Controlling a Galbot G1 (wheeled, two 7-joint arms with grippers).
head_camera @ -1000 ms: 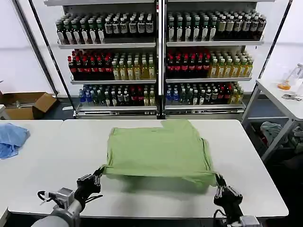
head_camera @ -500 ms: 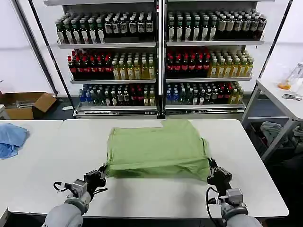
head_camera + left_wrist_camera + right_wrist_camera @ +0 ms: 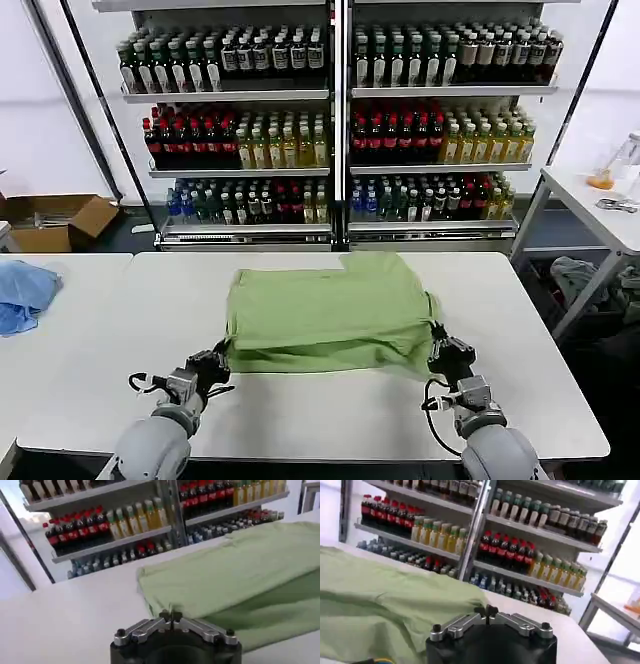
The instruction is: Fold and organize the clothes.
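Shirt: my light green shirt (image 3: 325, 315) lies mid-table (image 3: 540, 400), soft, rumpled, doubled over on itself.
Left gripper: my left gripper (image 3: 222, 352) pinches the near left hem; the left wrist view shows the fingers clenched on fabric (image 3: 170, 614).
Right gripper: my right gripper (image 3: 437, 343) clamps the near right corner, fingers together (image 3: 487, 611).
Head view extras: blue cloth (image 3: 25, 293) on the far left; shelves of bottles (image 3: 330, 130) behind.
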